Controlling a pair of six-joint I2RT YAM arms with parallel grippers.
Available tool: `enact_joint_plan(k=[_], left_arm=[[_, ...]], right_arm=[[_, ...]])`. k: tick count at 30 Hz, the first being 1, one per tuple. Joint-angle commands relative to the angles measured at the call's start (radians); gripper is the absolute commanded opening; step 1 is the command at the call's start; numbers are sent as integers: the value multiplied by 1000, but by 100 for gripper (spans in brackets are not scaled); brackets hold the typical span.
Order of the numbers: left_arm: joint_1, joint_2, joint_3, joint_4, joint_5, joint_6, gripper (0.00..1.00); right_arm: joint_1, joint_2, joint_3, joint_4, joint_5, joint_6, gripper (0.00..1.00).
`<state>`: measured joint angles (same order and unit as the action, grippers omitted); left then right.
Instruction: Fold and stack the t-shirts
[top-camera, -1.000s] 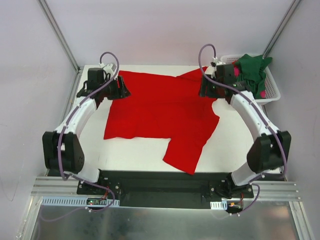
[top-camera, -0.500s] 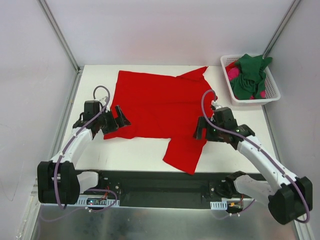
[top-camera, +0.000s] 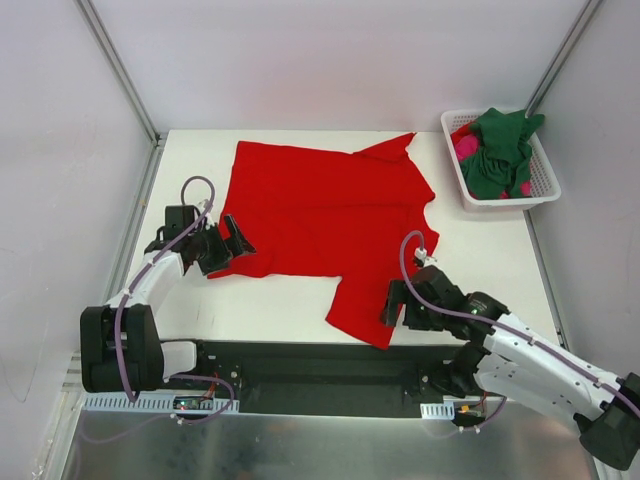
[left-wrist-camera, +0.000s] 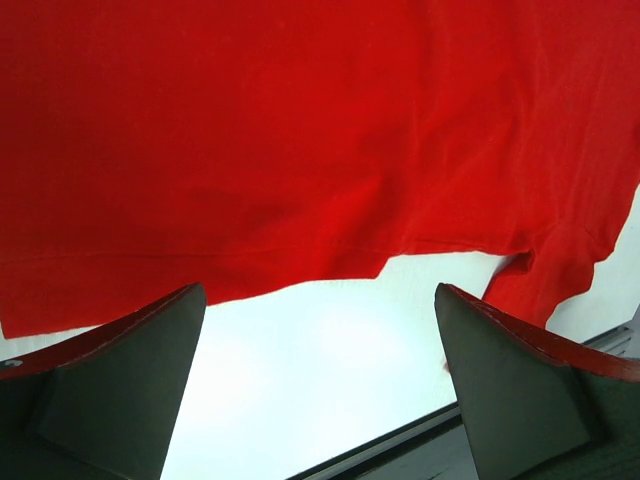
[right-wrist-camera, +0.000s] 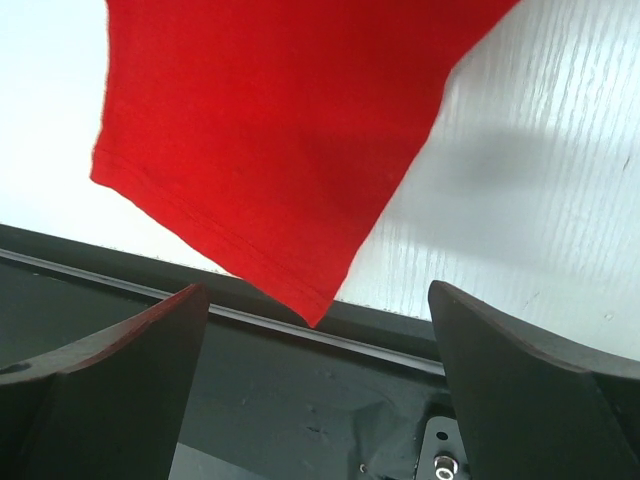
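The red t-shirt (top-camera: 320, 215) lies spread on the white table, one part reaching down to the front edge. It shows in the left wrist view (left-wrist-camera: 300, 140) and the right wrist view (right-wrist-camera: 280, 130). My left gripper (top-camera: 228, 244) is open and empty at the shirt's lower left corner. My right gripper (top-camera: 393, 302) is open and empty just right of the shirt's lowest corner (right-wrist-camera: 312, 320), which overhangs the table's front edge. The dark green t-shirt (top-camera: 500, 150) and the magenta-pink t-shirt (top-camera: 466, 146) lie bunched in the basket.
A white slotted basket (top-camera: 545, 175) stands at the back right corner of the table. A black base rail (top-camera: 320, 365) runs along the table's front edge. Frame posts rise at the back left and back right.
Both arms have drawn back from the far edge of the shirt toward the front. The left gripper now sits at the lower left corner, the right one by the lowest corner. The shirt stays flat.
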<state>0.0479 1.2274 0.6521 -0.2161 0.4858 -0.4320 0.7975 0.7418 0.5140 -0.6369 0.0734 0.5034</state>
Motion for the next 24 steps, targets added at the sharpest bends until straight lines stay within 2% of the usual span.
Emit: enact_joint_plan(k=[1, 5, 11, 15, 19, 24], left_arm=[[9, 33, 58, 21, -13, -4, 99], [9, 41, 60, 30, -16, -2, 99], [9, 46, 50, 38, -13, -5, 99], [9, 46, 50, 41, -13, -5, 99], [9, 46, 52, 43, -9, -4, 99], [10, 44, 50, 41, -15, -4, 99]], right_arm=[[86, -4, -28, -7, 109, 150, 96], [210, 60, -68, 37, 160, 248, 96], [321, 174, -89, 149, 207, 330, 99], [342, 243, -85, 190, 226, 348, 93], [347, 281, -80, 218, 224, 356, 82], [365, 294, -83, 206, 212, 379, 79]])
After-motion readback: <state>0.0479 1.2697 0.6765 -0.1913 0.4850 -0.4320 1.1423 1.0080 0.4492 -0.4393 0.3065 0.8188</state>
